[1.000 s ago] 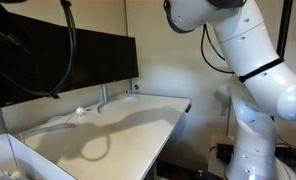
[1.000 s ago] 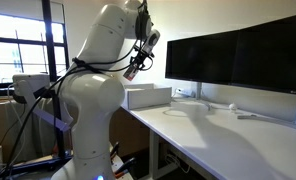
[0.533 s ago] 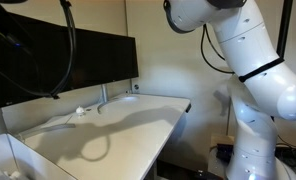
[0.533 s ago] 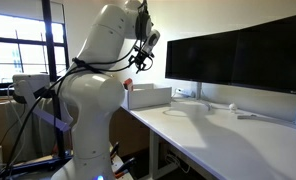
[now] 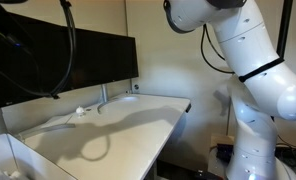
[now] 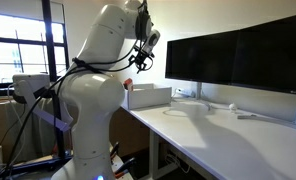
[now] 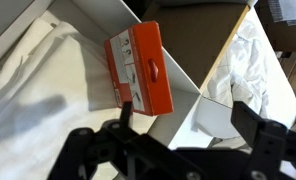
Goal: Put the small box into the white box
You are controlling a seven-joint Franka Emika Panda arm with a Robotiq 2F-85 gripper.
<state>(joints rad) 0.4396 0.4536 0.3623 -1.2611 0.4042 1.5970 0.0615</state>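
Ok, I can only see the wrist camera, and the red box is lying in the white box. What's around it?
Observer: Big dark screens stand in a row along the back of a long white table.
Operator: Wow! And where is the white box?
Observer: The white box sits at one end of that table.
Operator: Is the gripper touching it?
Observer: No, the gripper hangs in the air above it, apart from its rim.
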